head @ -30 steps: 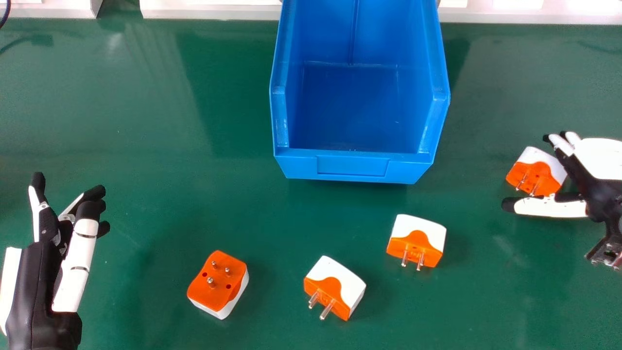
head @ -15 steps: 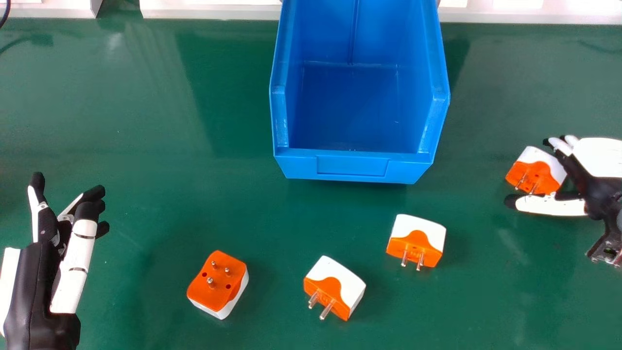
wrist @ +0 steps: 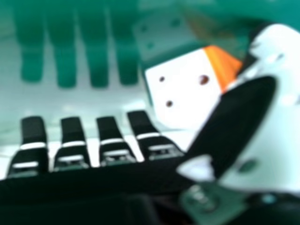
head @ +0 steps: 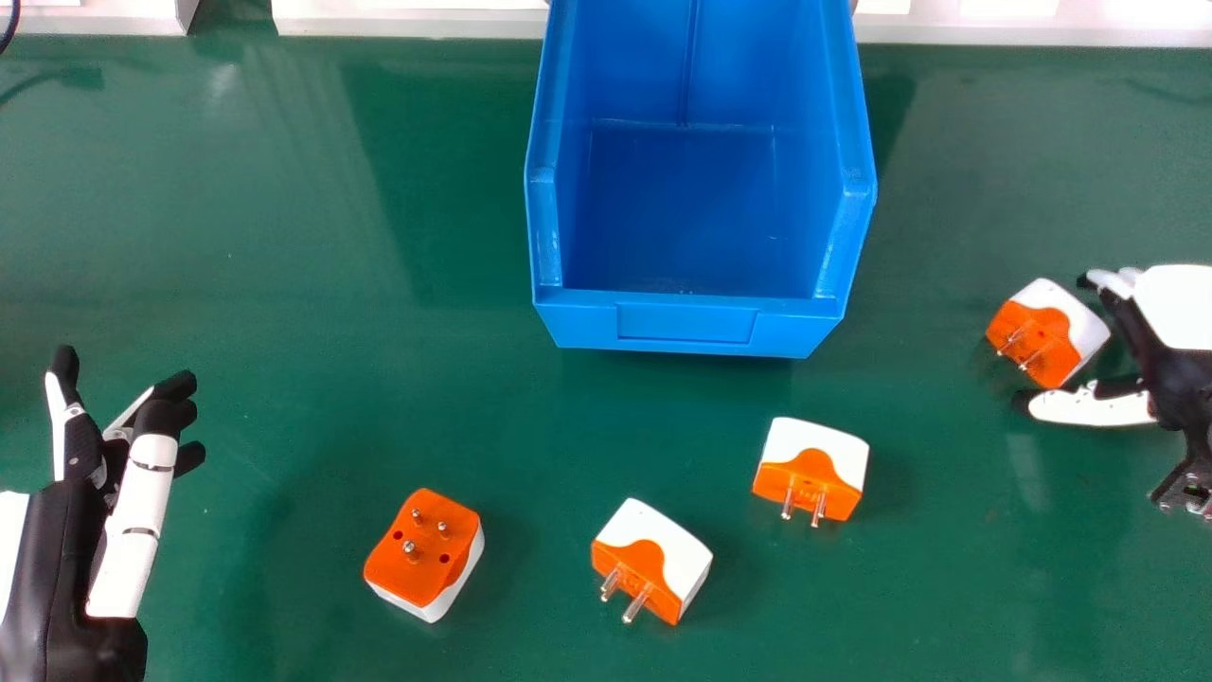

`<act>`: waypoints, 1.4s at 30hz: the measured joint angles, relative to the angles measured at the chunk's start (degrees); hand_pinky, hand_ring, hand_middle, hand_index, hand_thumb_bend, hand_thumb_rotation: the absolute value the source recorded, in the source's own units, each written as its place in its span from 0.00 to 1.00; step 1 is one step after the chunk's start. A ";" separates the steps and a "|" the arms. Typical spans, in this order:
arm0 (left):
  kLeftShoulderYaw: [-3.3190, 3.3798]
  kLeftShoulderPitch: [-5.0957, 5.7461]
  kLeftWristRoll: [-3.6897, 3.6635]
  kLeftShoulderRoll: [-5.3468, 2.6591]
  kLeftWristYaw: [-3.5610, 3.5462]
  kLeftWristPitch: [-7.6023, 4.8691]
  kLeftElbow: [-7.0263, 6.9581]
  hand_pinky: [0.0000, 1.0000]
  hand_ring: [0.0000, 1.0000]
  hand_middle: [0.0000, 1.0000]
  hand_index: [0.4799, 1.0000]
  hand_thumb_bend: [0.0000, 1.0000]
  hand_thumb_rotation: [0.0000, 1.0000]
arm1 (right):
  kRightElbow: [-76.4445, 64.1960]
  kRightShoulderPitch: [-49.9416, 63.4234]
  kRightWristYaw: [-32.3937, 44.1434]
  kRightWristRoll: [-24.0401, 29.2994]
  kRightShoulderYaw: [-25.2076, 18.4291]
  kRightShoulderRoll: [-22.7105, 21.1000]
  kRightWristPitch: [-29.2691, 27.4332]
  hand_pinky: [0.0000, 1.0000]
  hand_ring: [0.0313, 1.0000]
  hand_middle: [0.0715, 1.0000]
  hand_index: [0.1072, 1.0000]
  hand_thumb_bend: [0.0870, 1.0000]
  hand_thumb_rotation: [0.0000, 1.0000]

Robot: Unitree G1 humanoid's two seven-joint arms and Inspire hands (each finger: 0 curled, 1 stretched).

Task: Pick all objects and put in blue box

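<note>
- Orange-and-white block-shaped plastic plug adapter point(head: 1046, 332) is lying at the robot's right, between the thumb and the fingers of the black-and-white right hand point(head: 1179, 313); its metal prongs are pointing away from the palm.
- In the right hand view, the right hand point(wrist: 72, 131) is holding its fingers nearly straight and its thumb apart from them. It is gripping nothing; whether the thumb is touching the adapter's white, round-holed face, I cannot tell.
- A second orange-and-white plug adapter point(head: 814, 464) is resting nearer the robot than the box, slightly to its right, with two prongs facing the robot.
- A third orange-and-white plug adapter point(head: 663, 559) is sitting nearer the robot, turned at an angle, its two prongs pointing toward the robot and somewhat left.
- A fourth orange-and-white plug adapter point(head: 424, 549) is lying to the left of the third, its orange face and three metal pins pointing up.
- The blue open-topped plastic box with a low front wall point(head: 686, 324) is standing beyond these three; all four adapters are lying outside it on the glossy green table point(head: 284, 246).
- At the robot's left, the black-and-white left hand point(head: 133, 549) is holding nothing, its fingers extending loosely.
</note>
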 measured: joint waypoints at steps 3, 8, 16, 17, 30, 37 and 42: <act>0.02 -0.06 -0.34 -0.01 -0.04 0.00 -0.11 0.78 0.85 0.84 0.69 0.50 0.78 | 1.42 -1.29 -3.39 -0.22 0.74 0.92 -0.30 0.38 0.42 0.48 0.44 0.45 0.17; 0.02 0.20 -0.31 -0.01 0.01 0.19 -0.72 0.79 0.85 0.85 0.71 0.49 0.79 | 2.41 -3.00 -4.58 0.19 1.41 1.24 -1.74 0.42 0.47 0.50 0.43 0.45 0.17; 0.04 0.63 -0.48 -0.07 0.01 1.16 -1.31 0.77 0.85 0.84 0.69 0.49 0.76 | 2.28 -3.41 -3.56 1.20 1.38 1.37 -2.22 0.51 0.57 0.60 0.58 0.56 0.57; 0.03 0.63 -0.48 -0.07 0.01 1.17 -1.38 0.78 0.85 0.84 0.69 0.50 0.77 | 2.29 -3.50 -3.52 1.18 1.39 1.37 -2.22 0.50 0.56 0.59 0.58 0.56 0.58; 0.02 0.31 -0.30 -0.07 0.11 1.26 -1.42 0.78 0.84 0.84 0.69 0.54 0.78 | 3.15 -3.63 -2.81 0.95 1.78 1.37 -0.11 0.50 0.55 0.60 0.59 0.55 0.61; 0.02 0.31 -0.29 -0.06 0.12 1.29 -1.43 0.78 0.84 0.84 0.69 0.53 0.78 | 3.15 -3.63 -2.42 0.62 2.09 1.37 -0.07 0.53 0.59 0.63 0.62 0.63 0.66; 0.02 0.30 -0.32 -0.07 0.11 1.64 -1.51 0.76 0.84 0.84 0.68 0.53 0.77 | 3.14 -3.63 -1.85 0.60 2.21 1.37 -0.11 0.55 0.62 0.65 0.64 0.69 0.71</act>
